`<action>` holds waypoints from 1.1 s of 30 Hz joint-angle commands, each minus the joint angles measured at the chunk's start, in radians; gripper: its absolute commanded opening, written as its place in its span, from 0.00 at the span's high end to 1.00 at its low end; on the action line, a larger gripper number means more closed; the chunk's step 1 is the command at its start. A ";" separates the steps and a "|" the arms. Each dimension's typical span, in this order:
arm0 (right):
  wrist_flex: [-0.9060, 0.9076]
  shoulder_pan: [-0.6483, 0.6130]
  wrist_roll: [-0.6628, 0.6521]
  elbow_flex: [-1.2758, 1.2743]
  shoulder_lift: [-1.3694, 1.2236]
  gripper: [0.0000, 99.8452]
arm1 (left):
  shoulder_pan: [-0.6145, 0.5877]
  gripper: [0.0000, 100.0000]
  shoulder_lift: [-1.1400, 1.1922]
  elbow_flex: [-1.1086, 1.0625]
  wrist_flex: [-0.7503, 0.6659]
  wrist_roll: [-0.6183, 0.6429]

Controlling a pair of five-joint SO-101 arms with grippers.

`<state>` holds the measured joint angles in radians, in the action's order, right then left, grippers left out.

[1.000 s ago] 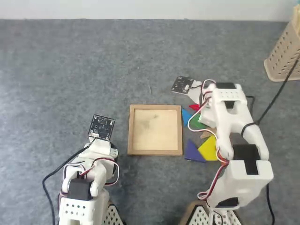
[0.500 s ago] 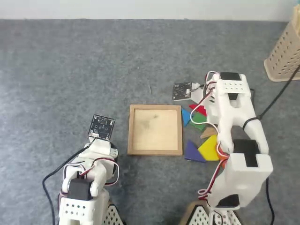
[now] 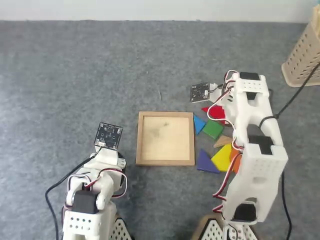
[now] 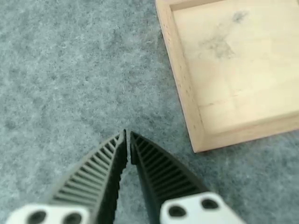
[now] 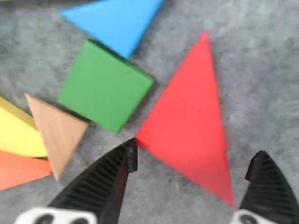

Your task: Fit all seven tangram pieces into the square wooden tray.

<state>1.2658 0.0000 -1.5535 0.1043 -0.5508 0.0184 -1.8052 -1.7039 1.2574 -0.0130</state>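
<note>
While the tray lies empty near the middle of the worktop, all 7 pcs are seen outside it, clustered from 2 to 4 o'clock of it in the high view. The blue triangle is set just beside the tray's 3 o'clock rim, w/ the green square at its 3 o'clock & the red triangle at 12 o'clock of that square, one corner nearly touching it. The purple triangle sits near the tray's 4 o'clock corner, w/ the yellow four-sided piece touching it at 3 o'clock & the tan triangle at 12 o'clock of the yellow one. The orange piece is partly hidden by the right arm.

The right claw is held released, fingers spread to either end of one edge of the red triangle; contact can't be told. The left claw is clenched on nothing, over bare worktop at approx. 7 o'clock of the tray.

Step in hand, as judged: first pick, red triangle targeted; nothing is placed yet. The next move prob. calls for the claw to be lowered & closed across the triangle, then the piece to be lifted, carried toward 9 o'clock & laid flat into a tray corner. A thin piece on carpet may be hard to grip, so slipping is a risk.
</note>
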 commanded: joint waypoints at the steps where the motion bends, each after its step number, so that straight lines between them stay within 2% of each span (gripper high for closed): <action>1: -0.005 0.007 0.023 0.032 -0.008 0.63 | -0.002 0.99 -0.021 0.019 0.006 0.006; 4: -0.004 0.008 0.091 0.032 -0.013 0.63 | -0.002 0.99 -0.021 0.019 0.006 0.006; 10: -0.004 0.002 0.230 0.032 -0.015 0.72 | -0.002 0.99 -0.021 0.019 0.006 0.006; 17: -0.004 0.010 0.476 0.034 -0.010 0.82 | -0.002 0.99 -0.021 0.019 0.006 0.006; 29: 0.133 0.019 0.918 0.086 -0.004 0.82 | -0.002 0.99 -0.021 0.019 0.006 0.006; 33: 0.157 0.016 0.973 0.152 0.044 0.82 | -0.002 0.99 -0.021 0.019 0.006 0.006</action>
<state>1.3901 0.0031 -0.6237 0.1872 -0.5708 0.0184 -1.8052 -1.7039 1.2574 -0.0130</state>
